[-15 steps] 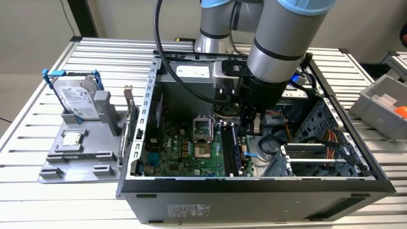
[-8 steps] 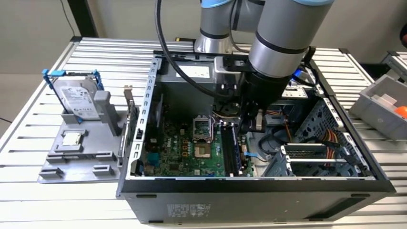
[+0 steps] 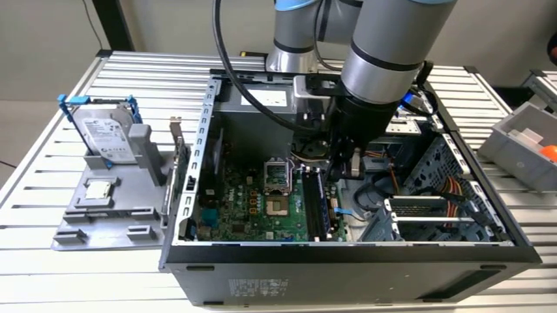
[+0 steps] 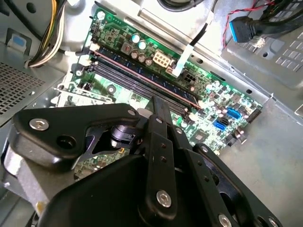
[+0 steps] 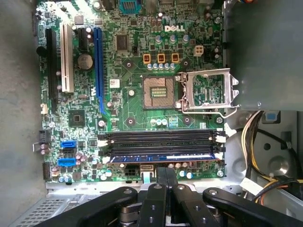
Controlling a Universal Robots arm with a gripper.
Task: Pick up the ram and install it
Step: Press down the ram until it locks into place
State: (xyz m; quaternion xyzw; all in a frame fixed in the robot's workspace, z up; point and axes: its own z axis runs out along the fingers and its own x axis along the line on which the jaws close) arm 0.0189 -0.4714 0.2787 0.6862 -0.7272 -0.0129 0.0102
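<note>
The ram [image 5: 161,157] is a long dark stick with a reddish edge. It stands in the memory slot nearest the motherboard's [image 5: 142,56] edge, beside black slots. In the second wrist view the ram [image 4: 142,75] runs slantwise across the board. In the exterior view it [image 3: 315,202] lies inside the open computer case [image 3: 348,251]. My gripper [image 5: 166,171] hangs just above the middle of the stick with its fingers pressed together. Whether the tips touch the ram I cannot tell. The gripper [image 3: 344,175] reaches down into the case, and its narrow fingertips [image 4: 160,101] point at the slots.
An open processor socket [image 5: 158,92] with its raised metal frame [image 5: 208,90] sits beside the slots. Cable bundles [image 3: 435,189] and a drive cage fill the case's right side. Outside, a grey fixture [image 3: 113,222] holds a hard drive in a blue bracket [image 3: 104,134] and a square chip [image 3: 96,189].
</note>
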